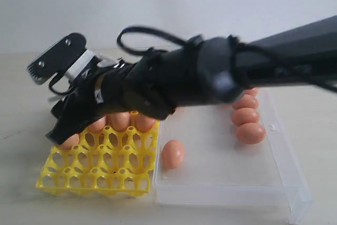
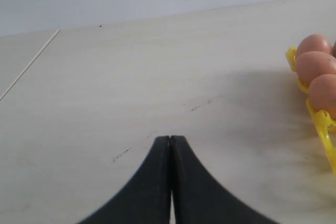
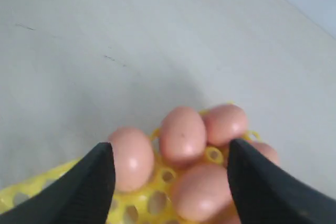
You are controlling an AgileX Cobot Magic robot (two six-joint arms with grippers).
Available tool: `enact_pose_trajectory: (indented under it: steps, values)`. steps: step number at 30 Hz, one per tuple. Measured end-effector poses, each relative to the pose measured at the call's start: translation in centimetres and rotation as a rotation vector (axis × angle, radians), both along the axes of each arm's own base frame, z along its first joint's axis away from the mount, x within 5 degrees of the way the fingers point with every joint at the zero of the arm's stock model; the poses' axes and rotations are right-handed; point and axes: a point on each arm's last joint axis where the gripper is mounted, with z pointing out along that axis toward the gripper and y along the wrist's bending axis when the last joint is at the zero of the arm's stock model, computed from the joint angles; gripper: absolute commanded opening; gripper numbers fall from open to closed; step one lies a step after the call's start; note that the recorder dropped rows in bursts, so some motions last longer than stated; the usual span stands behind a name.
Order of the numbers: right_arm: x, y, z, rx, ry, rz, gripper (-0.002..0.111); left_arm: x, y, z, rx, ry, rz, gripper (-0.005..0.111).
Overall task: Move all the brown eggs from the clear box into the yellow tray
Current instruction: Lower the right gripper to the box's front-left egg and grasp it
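**A:** What lies nearest?

**B:** The yellow tray on the left and the clear box on the right, side by side on the pale table. Whether their edges touch I cannot tell.

**A:** Any eggs at the front?

**B:** A little way back a single egg stands alone in the box, close to the wall next to the tray.

**A:** And further back?

**B:** The brown eggs in the tray sit along its far side. The right arm reaches across from the right, above the box, to just over them.

**A:** What is its gripper doing?

**B:** The right gripper hangs over those eggs with its fingers spread wide. It grips nothing, and the eggs sit in their cups below the gap.

**A:** Anything behind that?

**B:** At least three more eggs line the far right wall of the box, with the arm hiding the end of that line.

**A:** And the other gripper?

**B:** The left gripper is over bare table near the tray, its fingers pressed together and holding nothing.
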Motion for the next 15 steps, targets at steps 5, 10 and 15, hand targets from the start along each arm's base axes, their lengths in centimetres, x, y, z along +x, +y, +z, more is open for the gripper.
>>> enact_pose_trajectory:
  steps: [5,10,15]
  values:
    - [1.3,-5.4,3.2,-0.153,0.168,-0.202,0.053,0.0,0.0,0.0,0.000,0.000,0.000,0.000]
    - [2.3,-10.8,2.4,-0.331,0.462,-0.490,0.058,0.0,0.0,0.0,0.000,0.000,0.000,0.000]
    - [2.8,-13.0,1.8,-0.292,0.657,-0.622,0.063,0.0,0.0,0.0,0.000,0.000,0.000,0.000]
